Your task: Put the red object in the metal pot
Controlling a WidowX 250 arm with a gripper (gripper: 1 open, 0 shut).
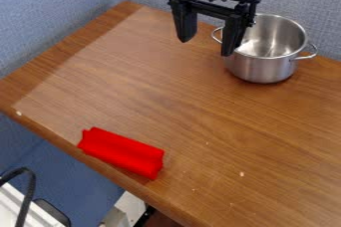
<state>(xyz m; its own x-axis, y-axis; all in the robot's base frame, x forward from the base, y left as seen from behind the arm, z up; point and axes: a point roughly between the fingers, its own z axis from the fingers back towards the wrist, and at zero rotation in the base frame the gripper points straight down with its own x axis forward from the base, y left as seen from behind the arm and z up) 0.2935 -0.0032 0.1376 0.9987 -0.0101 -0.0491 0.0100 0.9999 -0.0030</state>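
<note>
Nearest the camera, at the bottom left corner of the frame: a dark cable [16, 186] curving below the table edge, over a pale floor area that is too blurred to read.

Red object [122, 151]: bright red, flat and elongated, lying on the table in the lower left part of the frame, close to the near edge. It runs on a slant, its right end lower in the picture. Whether it is a block or folded cloth cannot be told. It lies alone, well apart from pot and gripper.

Table [186, 92]: wooden top, warm brown, grain running lengthwise, with a soft pale sheen across the left portion. Its corner sits at the left of the frame; the far edge rises toward the upper middle.

Metal pot [269, 50]: shiny steel, straight sides, rolled rim, two small side handles visible, one at the left and one at the right. It stands upright on the table in the upper right of the frame; the interior appears bare.

Gripper [205, 38]: black, hanging downward from the top centre of the frame, just left of the pot. Jaws spread wide, nothing between them. The right finger [233, 40] overlaps the pot's left rim in the picture; whether it touches cannot be told.

Wall [54, 7]: blue, textured, filling the upper left behind the table.
</note>
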